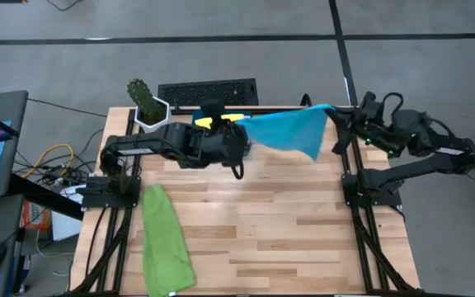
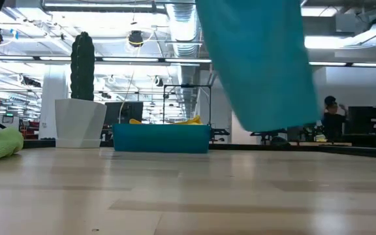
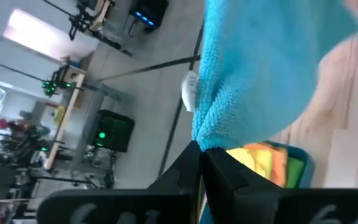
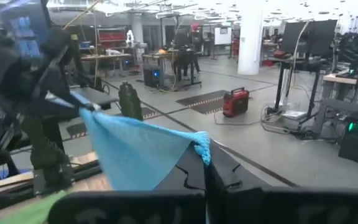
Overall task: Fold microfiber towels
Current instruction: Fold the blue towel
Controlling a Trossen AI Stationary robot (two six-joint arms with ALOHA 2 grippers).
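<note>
A sky-blue microfiber towel [image 1: 291, 132] hangs spread between my two grippers over the table's far part. In the low view the blue towel [image 2: 260, 65] has its lower edge above the tabletop. My left gripper [image 1: 244, 125] is shut on one upper corner and my right gripper [image 1: 334, 114] on the other. A green towel [image 1: 165, 239] lies bunched on the table near its left edge. A dark teal tray [image 2: 162, 138] at the far edge holds yellow, orange and green towels [image 3: 272, 162]. My left gripper pinches an upper corner of the blue towel [image 3: 204, 140] between its two shut fingers, the cloth gathered into folds there. The towel hangs below, clear of the table. My right gripper pinches the opposite upper corner [image 4: 202, 144] between its shut fingers, which lie about level. The top edge runs nearly straight across to the left gripper [image 4: 82, 109].
A cactus in a white pot [image 1: 147, 103] stands at the far left corner, beside the tray. A black keyboard-like panel [image 1: 209, 91] lies beyond the far edge. Bare wood shows across the table's middle and near right [image 1: 303, 239]. A person [image 2: 331, 117] stands far off in the room.
</note>
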